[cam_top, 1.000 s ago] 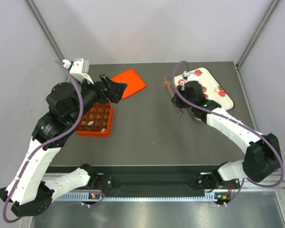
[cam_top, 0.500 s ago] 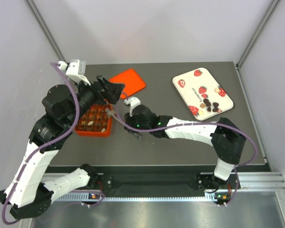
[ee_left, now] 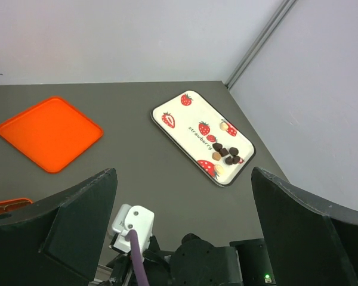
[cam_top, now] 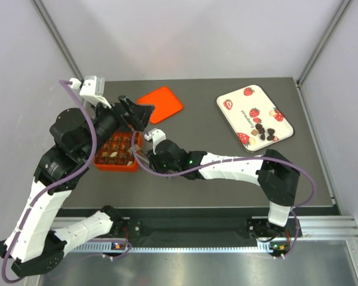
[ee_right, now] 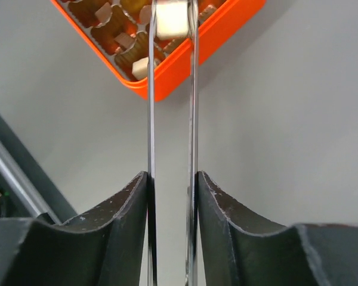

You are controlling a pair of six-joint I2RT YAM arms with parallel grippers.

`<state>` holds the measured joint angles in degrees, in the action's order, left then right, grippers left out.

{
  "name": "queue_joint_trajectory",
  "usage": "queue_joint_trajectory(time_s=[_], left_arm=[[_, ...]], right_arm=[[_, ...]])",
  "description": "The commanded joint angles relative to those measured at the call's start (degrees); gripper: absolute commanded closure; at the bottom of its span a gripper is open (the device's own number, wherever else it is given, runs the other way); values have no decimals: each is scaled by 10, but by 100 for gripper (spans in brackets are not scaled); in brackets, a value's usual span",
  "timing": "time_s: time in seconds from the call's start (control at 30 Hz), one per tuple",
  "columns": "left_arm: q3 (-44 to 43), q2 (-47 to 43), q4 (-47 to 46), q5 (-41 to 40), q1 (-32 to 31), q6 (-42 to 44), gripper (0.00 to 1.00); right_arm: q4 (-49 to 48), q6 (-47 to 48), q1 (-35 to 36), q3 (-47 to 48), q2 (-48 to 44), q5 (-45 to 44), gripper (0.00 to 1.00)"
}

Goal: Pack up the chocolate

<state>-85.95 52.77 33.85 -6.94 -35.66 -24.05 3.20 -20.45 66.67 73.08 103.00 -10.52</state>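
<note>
An orange-red box (cam_top: 133, 163) with square compartments lies at the left, partly under my left arm. It holds several brown chocolates (ee_right: 116, 33). My right gripper (ee_right: 172, 5) reaches its two thin blades over the box's near corner (ee_right: 227, 30). They are opening to release a pale cream chocolate (ee_right: 170, 19). In the top view the right gripper (cam_top: 138, 153) is at the box's right edge. More chocolates (cam_top: 264, 132), mostly dark, lie on the strawberry tray (cam_top: 244, 101) at the far right. My left gripper (cam_top: 137, 112) hangs open and empty above the box. Its fingers (ee_left: 77, 220) frame the right arm below.
The flat orange lid (cam_top: 161, 104) lies behind the box, also seen in the left wrist view (ee_left: 48, 132). The strawberry tray (ee_left: 185, 119) with chocolates (ee_left: 225, 155) sits near the right wall. Grey walls close in the dark table on three sides.
My right arm has swung from the tray across the table to the box, carrying the cream chocolate. The left arm has drawn back a little to the left.
</note>
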Motion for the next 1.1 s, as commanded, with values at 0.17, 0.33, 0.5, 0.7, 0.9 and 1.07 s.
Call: queue_joint_trajectory(time_s=[0.17, 0.33, 0.5, 0.7, 0.9, 1.07], left_arm=[[-5, -9, -12, -2, 2, 3, 1], [-6, -7, -12, -2, 2, 2, 1], [-10, -6, -10, 0, 2, 2, 1], [-13, -8, -4, -4, 2, 1, 1], [-6, -11, -7, 1, 2, -2, 1], [-2, -13, -10, 3, 2, -4, 1]], right_arm=[[4, 24, 10, 48, 15, -42, 58], [3, 44, 10, 61, 0, -76, 57], [-20, 83, 6, 35, -60, -143, 60], [-10, 82, -36, -65, -189, -207, 61], [92, 30, -172, -137, -293, -217, 61], [211, 19, -306, -166, -351, -202, 60]])
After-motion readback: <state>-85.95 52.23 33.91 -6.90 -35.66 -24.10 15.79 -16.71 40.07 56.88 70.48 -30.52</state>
